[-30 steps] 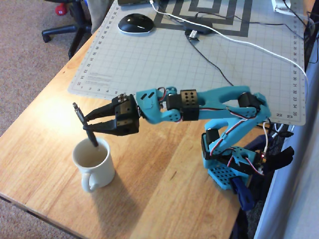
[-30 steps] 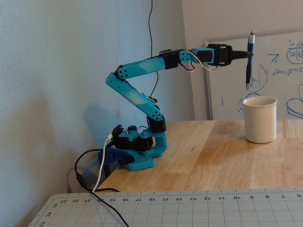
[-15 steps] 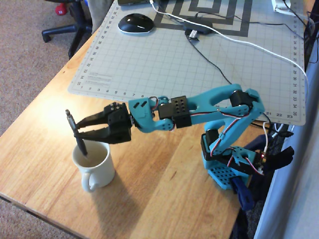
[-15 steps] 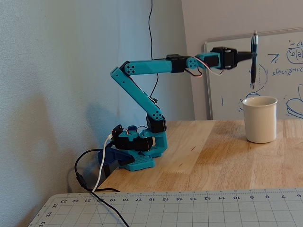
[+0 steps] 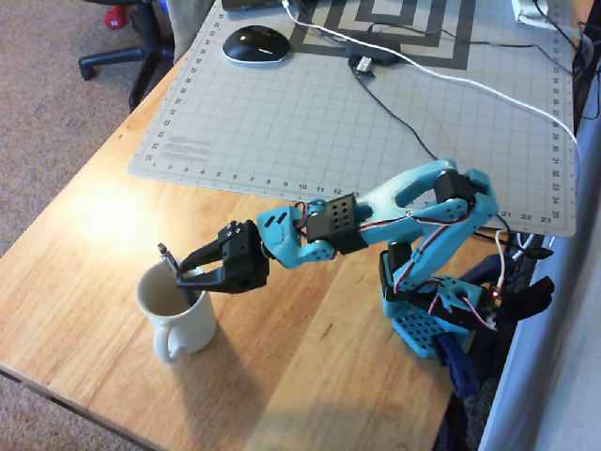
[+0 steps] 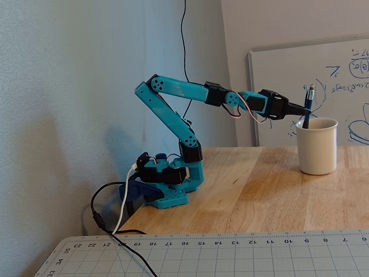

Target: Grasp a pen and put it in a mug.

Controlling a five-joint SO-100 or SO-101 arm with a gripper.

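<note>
The off-white mug (image 5: 183, 315) stands near the front left edge of the wooden table, its handle toward the front; in the fixed view the mug (image 6: 317, 151) is at the right. The black pen (image 5: 172, 260) stands almost upright, its lower end inside the mug and its silvery top above the rim; it also shows in the fixed view (image 6: 309, 104). My gripper (image 5: 181, 270) reaches over the mug's rim and is shut on the pen's shaft. In the fixed view the gripper (image 6: 302, 113) meets the pen just above the rim.
A grey cutting mat (image 5: 357, 122) covers the far half of the table, with a black mouse (image 5: 254, 43) and black and white cables (image 5: 441, 70) on it. The arm's base (image 5: 432, 315) stands at the right. An office chair (image 5: 131, 47) is beyond the table's left edge. A whiteboard (image 6: 346, 63) leans behind the mug.
</note>
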